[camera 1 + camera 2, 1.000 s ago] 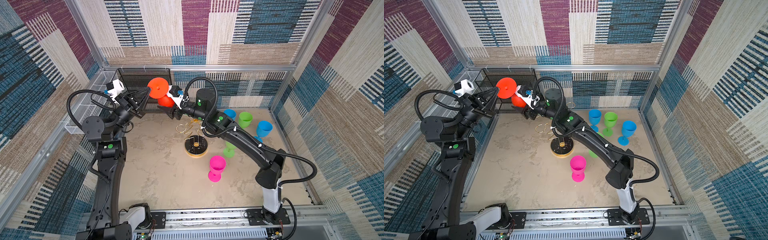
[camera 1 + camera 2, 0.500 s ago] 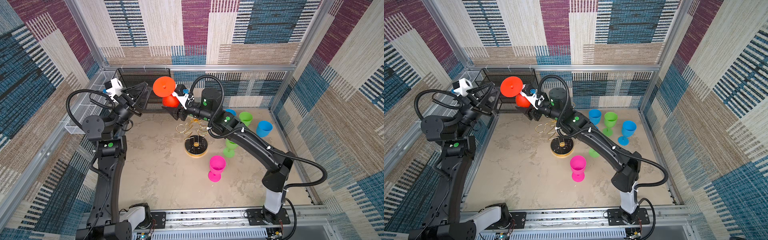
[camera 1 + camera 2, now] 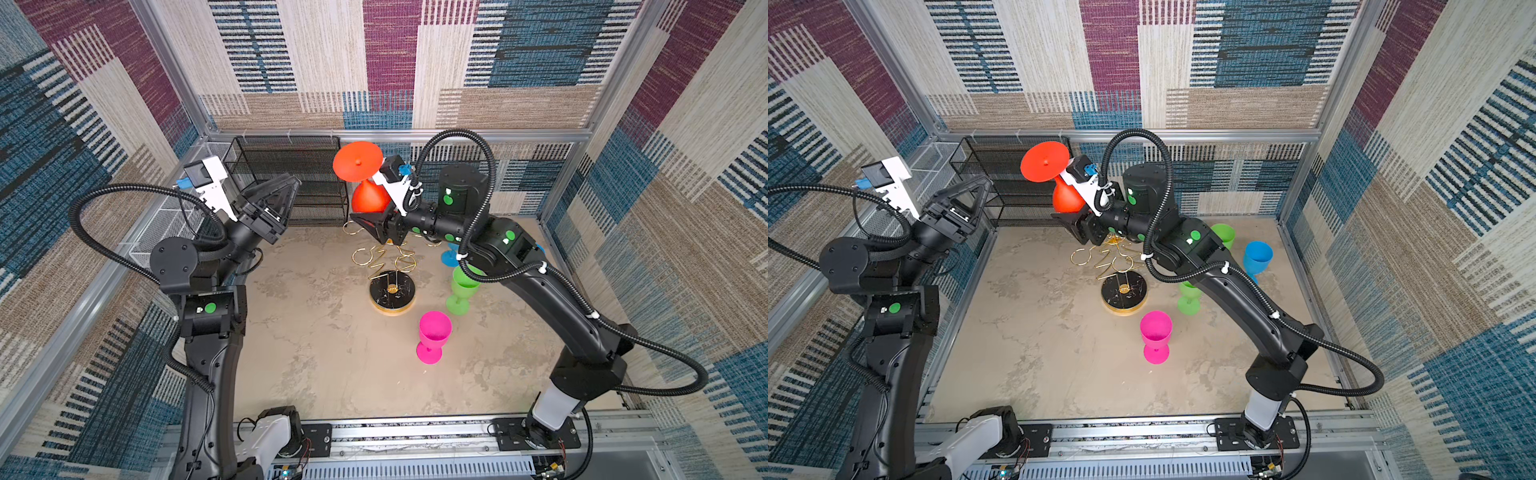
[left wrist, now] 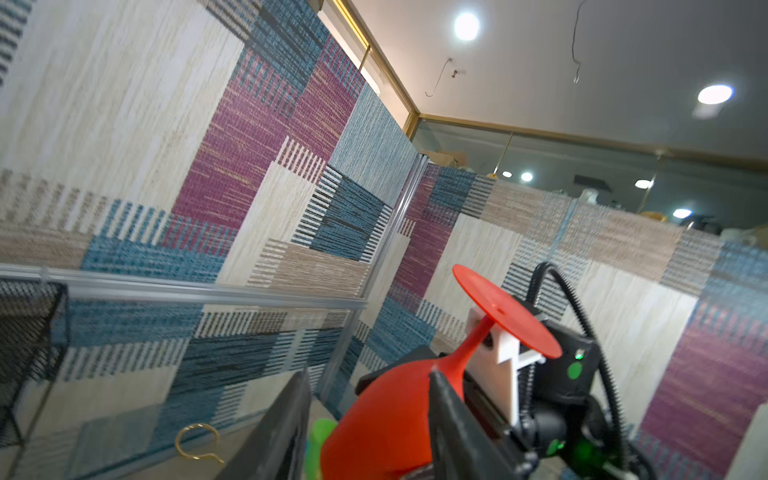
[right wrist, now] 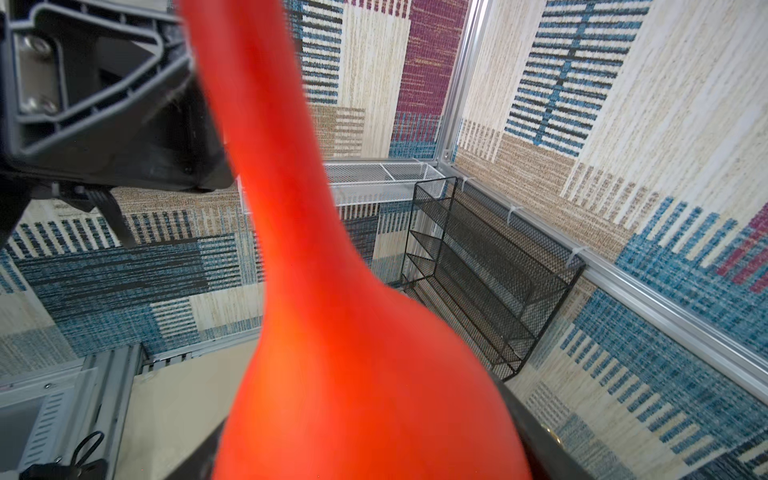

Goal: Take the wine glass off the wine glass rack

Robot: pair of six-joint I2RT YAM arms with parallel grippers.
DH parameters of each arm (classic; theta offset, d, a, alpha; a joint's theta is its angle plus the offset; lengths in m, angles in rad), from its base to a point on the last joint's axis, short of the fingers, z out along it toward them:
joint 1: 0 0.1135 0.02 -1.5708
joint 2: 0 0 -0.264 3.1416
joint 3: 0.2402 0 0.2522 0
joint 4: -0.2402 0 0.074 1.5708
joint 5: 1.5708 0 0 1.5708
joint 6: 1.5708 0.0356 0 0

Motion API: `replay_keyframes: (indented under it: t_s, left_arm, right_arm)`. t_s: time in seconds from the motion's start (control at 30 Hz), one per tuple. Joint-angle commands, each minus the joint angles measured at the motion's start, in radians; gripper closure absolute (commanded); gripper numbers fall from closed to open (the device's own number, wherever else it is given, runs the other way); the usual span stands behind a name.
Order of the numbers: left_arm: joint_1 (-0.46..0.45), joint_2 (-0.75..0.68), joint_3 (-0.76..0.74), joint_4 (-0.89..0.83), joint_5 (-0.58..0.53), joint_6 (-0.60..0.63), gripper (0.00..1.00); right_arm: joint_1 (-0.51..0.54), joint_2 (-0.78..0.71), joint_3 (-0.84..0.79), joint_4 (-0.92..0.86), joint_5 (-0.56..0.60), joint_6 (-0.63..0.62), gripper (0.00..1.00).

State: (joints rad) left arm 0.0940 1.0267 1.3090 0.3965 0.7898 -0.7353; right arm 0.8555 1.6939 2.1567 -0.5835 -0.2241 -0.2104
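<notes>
Jaws of the right gripper (image 3: 371, 220) clamp the bowl of an orange-red wine glass (image 3: 366, 198), held upside down and tilted with its round foot uppermost, as both top views show. Close in, the right wrist camera has the stem and bowl (image 5: 332, 332) filling the middle of its picture, with one black finger (image 5: 548, 449) against the bowl's side. The glass hangs in the air above the wine glass rack (image 3: 392, 293). The rack's gold ring-ended arms spread below the gripper, and its round black base stands on the table (image 3: 324, 365) near the middle. In the top views the gripper covers the top of the rack, so contact between the two cannot be told there. From the left wrist camera a gold ring (image 4: 197, 442) of the rack lies lower than the glass and apart from it. The left gripper (image 3: 291, 191) is raised to the left of the glass and apart from it, its two fingers spread and gripping nothing. Behind it stand a black mesh shelf unit (image 3: 291, 166) against the back wall and a white mesh basket (image 3: 166, 226) along the left wall. To the right of the rack a pink glass (image 3: 432, 336) and a green glass (image 3: 457, 307) stand upright on the table. Farther back, in a top view, are a blue glass (image 3: 1258, 255) and a second green glass (image 3: 1223, 235).
</notes>
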Motion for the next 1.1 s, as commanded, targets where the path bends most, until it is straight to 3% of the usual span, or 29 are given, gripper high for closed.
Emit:
replay_keyframes:
  t_s: [0.0, 0.1, 0.17, 0.27, 0.6, 1.07]
  left_arm:
    - [-0.026, -0.012, -0.068, 0.127, 0.051, 0.462, 0.51]
    - [-0.048, -0.010, -0.138, 0.276, 0.074, 0.617, 0.52]
    - [-0.053, 0.002, -0.159, 0.346, 0.152, 0.698, 0.52]
    - [-0.063, 0.026, -0.181, 0.458, 0.243, 0.742, 0.52]
    - [-0.110, 0.030, -0.183, 0.359, 0.362, 0.926, 0.52]
    - [-0.143, 0.027, -0.191, 0.294, 0.364, 1.023, 0.53]
  right_arm:
    - [0.004, -0.049, -0.052, -0.128, 0.017, 0.038, 0.49]
    - [0.006, -0.087, -0.113, -0.149, 0.019, 0.058, 0.50]
    - [0.011, -0.101, -0.139, -0.162, 0.018, 0.068, 0.50]
    - [0.014, -0.115, -0.170, -0.180, 0.016, 0.085, 0.51]
    - [0.021, -0.140, -0.264, -0.155, -0.071, 0.130, 0.52]
    - [0.041, -0.120, -0.309, -0.108, -0.135, 0.166, 0.53]
